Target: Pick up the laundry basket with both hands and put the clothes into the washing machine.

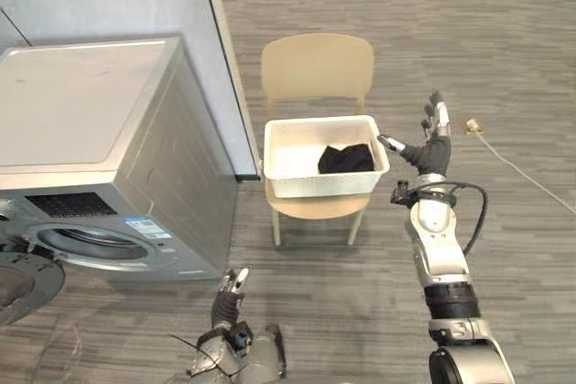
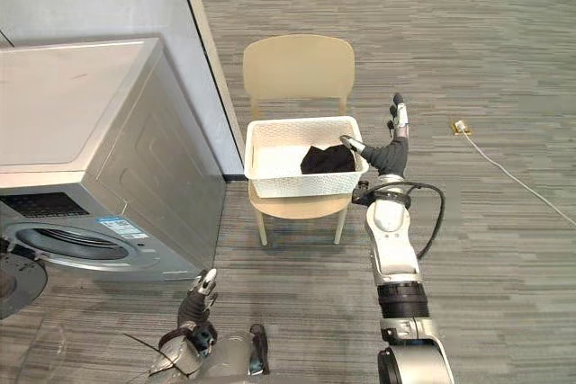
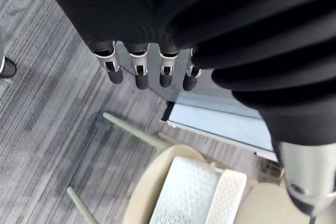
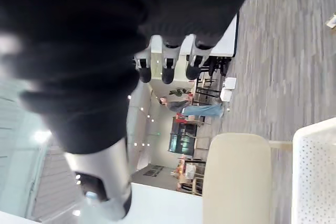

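Basket (image 1: 324,188) w/ dark cloth (image 1: 346,159) on chair (image 1: 317,65), centre; washer (image 1: 90,132) left, door (image 1: 22,283) cut off. R hand (image 1: 434,148) by basket, L hand (image 1: 229,299) at bottom: fingers straight.

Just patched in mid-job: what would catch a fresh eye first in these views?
A white laundry basket sits on the beige chair in the middle, with a dark garment lying inside it. The right hand is raised with open fingers close beside the basket's right end, while the left hand is low and well apart from it. The grey washing machine stands to the left, its round door swung open.
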Available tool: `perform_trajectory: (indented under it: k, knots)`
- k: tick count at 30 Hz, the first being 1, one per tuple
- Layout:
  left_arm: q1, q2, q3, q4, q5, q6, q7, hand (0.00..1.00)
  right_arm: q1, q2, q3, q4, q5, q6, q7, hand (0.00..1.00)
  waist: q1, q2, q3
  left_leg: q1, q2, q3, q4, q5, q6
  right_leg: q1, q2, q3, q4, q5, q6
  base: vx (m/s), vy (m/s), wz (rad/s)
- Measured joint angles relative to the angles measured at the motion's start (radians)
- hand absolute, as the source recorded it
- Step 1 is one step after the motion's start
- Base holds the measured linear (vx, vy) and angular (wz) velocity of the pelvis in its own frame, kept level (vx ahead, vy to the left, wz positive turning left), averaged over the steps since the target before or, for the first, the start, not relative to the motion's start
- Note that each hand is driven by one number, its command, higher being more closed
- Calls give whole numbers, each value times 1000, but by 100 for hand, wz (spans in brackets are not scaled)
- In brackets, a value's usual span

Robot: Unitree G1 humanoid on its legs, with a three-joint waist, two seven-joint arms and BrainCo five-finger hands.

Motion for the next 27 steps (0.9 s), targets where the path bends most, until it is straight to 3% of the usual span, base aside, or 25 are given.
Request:
perform_trajectory:
  k: [4,6,8,9,10,12,15,16,20,24,26,27]
  knots:
    - [-6,14,20,4,0,1,-1,0,-101,1,12,60,-45,36,6,0,19,-20,20,-8,-5,5,73,-25,38,61,4,-16,-74,34,31,105,69,16]
    - [-4,25,20,3,0,2,-4,0,-119,-4,13,61,-95,42,34,0,21,-24,22,-13,2,3,101,-48,37,78,6,-20,-79,37,37,74,52,4]
    - [0,24,12,3,0,4,-7,0,-117,-24,13,74,-154,62,45,0,20,-22,21,-18,19,-9,125,-113,16,77,23,-24,-63,32,44,34,80,-9]
    - [-1,28,-5,7,1,13,-12,0,-116,-35,10,102,-159,76,46,0,8,-25,25,-21,35,-12,125,-158,11,17,9,-15,66,0,70,8,153,-10]
    - [-3,35,-18,6,2,19,-17,0,-115,-39,9,116,-170,85,49,0,4,-25,26,-20,38,-13,121,-161,10,-25,-9,-13,160,-9,67,-1,173,-11]
    - [-15,58,-53,5,12,31,-29,0,-115,-50,-8,128,-206,118,74,0,-3,-26,37,0,42,-16,126,-174,22,-161,-91,-8,502,-11,40,63,167,3]
    - [-25,112,-58,-8,44,31,-34,0,-113,-54,-2,134,-257,128,106,0,-15,-19,43,81,34,-38,97,-191,36,-228,-103,12,668,-34,-6,162,63,22]
    - [-24,123,-57,-12,49,31,-36,0,-113,-56,3,136,-264,128,115,0,-19,-16,46,97,33,-38,82,-190,35,-232,-97,5,650,-39,-14,201,-13,29]
    - [-38,129,-62,-36,76,31,-51,0,-106,-100,14,136,-269,126,153,0,-30,-20,42,106,45,-81,52,-178,8,-308,-65,16,328,-29,-32,227,-92,34]
    - [-54,130,-69,-30,78,33,-63,0,-58,-102,18,137,-269,127,173,0,-48,-22,52,151,72,-138,35,-169,-47,-354,-67,131,109,91,9,269,-241,43]
    - [-53,132,-68,-28,78,29,-66,0,-38,-101,26,136,-268,126,190,0,-50,-47,53,212,75,-159,-13,-159,-111,-358,-53,209,111,163,4,377,-458,55]
    - [-55,140,-68,-27,80,27,-67,0,-24,-102,30,134,-265,125,194,0,-57,-71,43,220,84,-185,-18,-171,-160,-353,-36,220,113,247,-2,322,-485,51]
